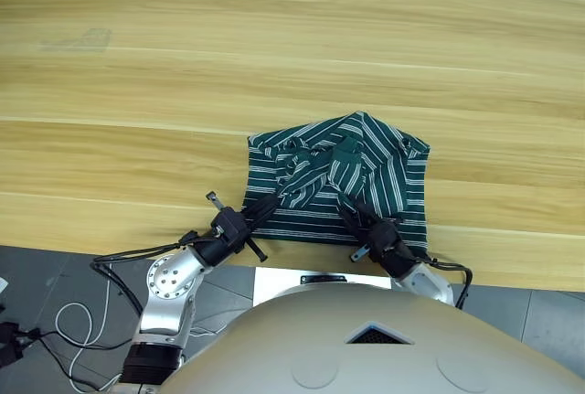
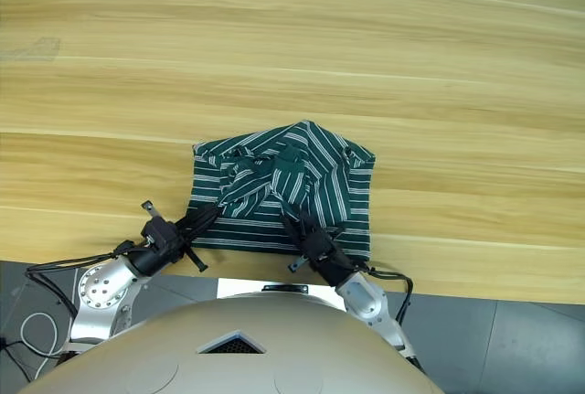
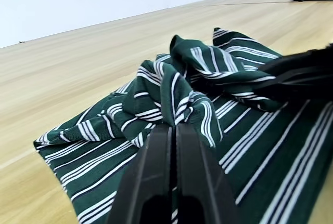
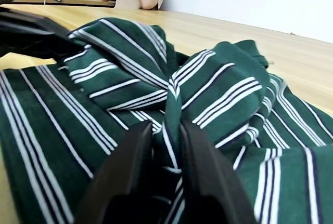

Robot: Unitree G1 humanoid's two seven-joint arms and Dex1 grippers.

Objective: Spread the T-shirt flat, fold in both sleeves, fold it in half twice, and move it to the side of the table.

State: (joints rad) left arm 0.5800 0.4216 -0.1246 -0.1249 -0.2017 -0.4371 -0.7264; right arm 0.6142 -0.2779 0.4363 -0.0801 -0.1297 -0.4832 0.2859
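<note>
The pale wooden worktop (image 1: 274, 47) carries the crumpled green striped T-shirt (image 1: 388, 184) at its near edge. The left pincer (image 1: 272, 202) and the right pincer (image 1: 350, 207) each clamp a raised fold of it, with bunched cloth between them.

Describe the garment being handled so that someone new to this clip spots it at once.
On the pale wooden table, look at the near edge, right before the robot. There lies the T-shirt, a bunched dark green cloth with thin white stripes, pinched by the left pincer and the right pincer. Its stripes set it apart from the plain wood and the black arms.
</note>
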